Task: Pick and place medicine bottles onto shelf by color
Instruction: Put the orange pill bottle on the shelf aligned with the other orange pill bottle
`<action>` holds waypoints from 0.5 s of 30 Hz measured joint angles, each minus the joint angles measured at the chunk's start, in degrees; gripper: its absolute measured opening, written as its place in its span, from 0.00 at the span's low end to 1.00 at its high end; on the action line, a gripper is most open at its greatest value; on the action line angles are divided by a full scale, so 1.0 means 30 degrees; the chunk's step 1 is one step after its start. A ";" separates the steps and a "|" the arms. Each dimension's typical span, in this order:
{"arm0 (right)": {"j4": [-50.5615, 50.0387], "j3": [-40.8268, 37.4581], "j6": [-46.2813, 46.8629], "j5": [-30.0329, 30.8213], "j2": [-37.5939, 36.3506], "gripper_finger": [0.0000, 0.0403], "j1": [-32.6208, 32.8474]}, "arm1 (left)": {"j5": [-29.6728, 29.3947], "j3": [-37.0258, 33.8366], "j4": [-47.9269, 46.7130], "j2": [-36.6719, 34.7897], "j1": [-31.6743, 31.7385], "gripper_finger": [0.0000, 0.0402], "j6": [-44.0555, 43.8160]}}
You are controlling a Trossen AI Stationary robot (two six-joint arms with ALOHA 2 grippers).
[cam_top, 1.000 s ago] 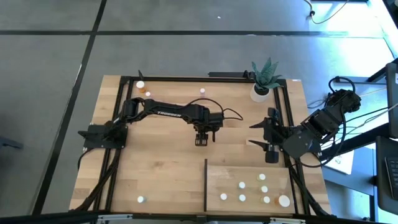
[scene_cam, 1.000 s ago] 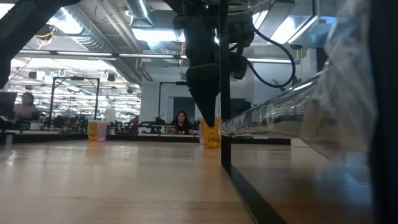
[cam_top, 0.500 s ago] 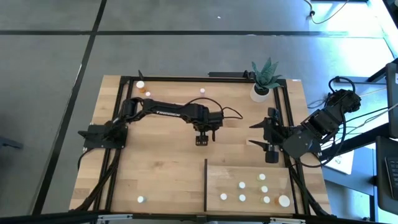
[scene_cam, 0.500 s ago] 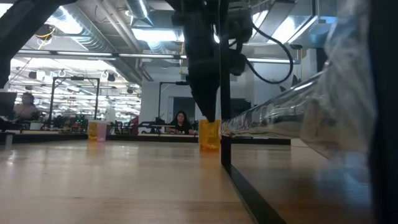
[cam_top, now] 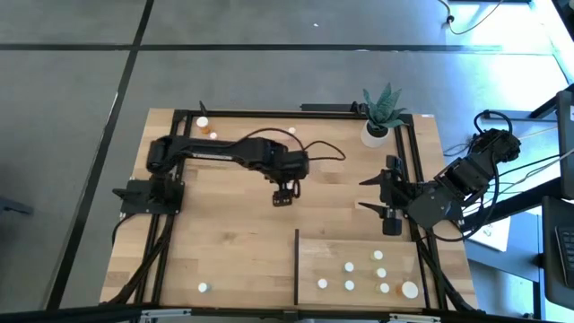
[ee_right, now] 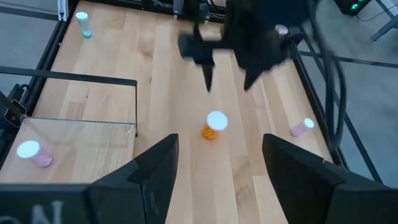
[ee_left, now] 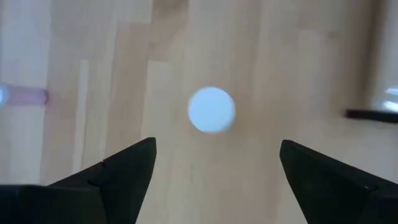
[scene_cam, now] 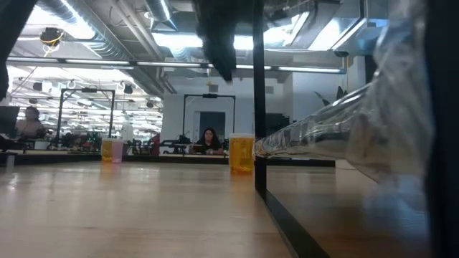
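above the orange bottle (ee_right: pixel 212 126) hangs the open left gripper (ee_right: pixel 227 76)

Robotics lab or open-plan workshop. Plank table (cam_top: pixel 224 242) stands on a grey floor (cam_top: pixel 269 72) marked with dark tape lines, framed by black rails. Cables (cam_top: pixel 502 179) trail off the right side. Level view shows exposed ceiling ducts (scene_cam: pixel 107 50), strip lights (scene_cam: pixel 179 39), rows of workstations with monitors, and seated people (scene_cam: pixel 209 140) at far desks. Potted plant (cam_top: pixel 380 112) sits at the table's far edge.
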 joint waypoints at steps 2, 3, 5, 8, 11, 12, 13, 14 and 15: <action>0.0008 0.0000 0.0000 0.0000 0.0000 0.58 0.0005 | -0.0431 0.0000 -0.0336 -0.0754 -0.0554 0.84 -0.0493; 0.0061 0.0000 -0.0007 0.0007 0.0000 0.58 0.0000 | -0.0819 0.0000 -0.0435 -0.1142 -0.0889 0.84 -0.0793; 0.0235 0.0000 -0.0001 0.0007 0.0000 0.58 0.0000 | -0.1815 0.0000 -0.0638 -0.1772 -0.1644 0.84 -0.1288; 0.0325 0.0000 0.0080 -0.0003 0.0000 0.58 0.0005 | -0.3171 0.0000 -0.0629 -0.2635 -0.2851 0.84 -0.1700; 0.0843 0.0000 0.0105 -0.0006 0.0000 0.58 0.0004 | -0.3771 0.0000 -0.0633 -0.3168 -0.3903 0.84 -0.2402; 0.0994 0.0000 0.0160 -0.0011 0.0000 0.58 0.0000 | -0.3896 0.0000 -0.0669 -0.3293 -0.4187 0.84 -0.2561; 0.1242 0.0000 0.0383 -0.0007 0.0000 0.58 0.0000 | -0.3999 0.0000 -0.0794 -0.3385 -0.4493 0.84 -0.2810; 0.1448 0.0000 0.0635 0.0000 0.0000 0.58 0.0001 | -0.4081 0.0000 -0.0844 -0.3429 -0.4761 0.84 -0.2975; 0.1610 0.0000 0.0928 -0.0024 0.0000 0.58 0.0002 | -0.4187 0.0000 -0.0846 -0.3446 -0.5055 0.84 -0.3127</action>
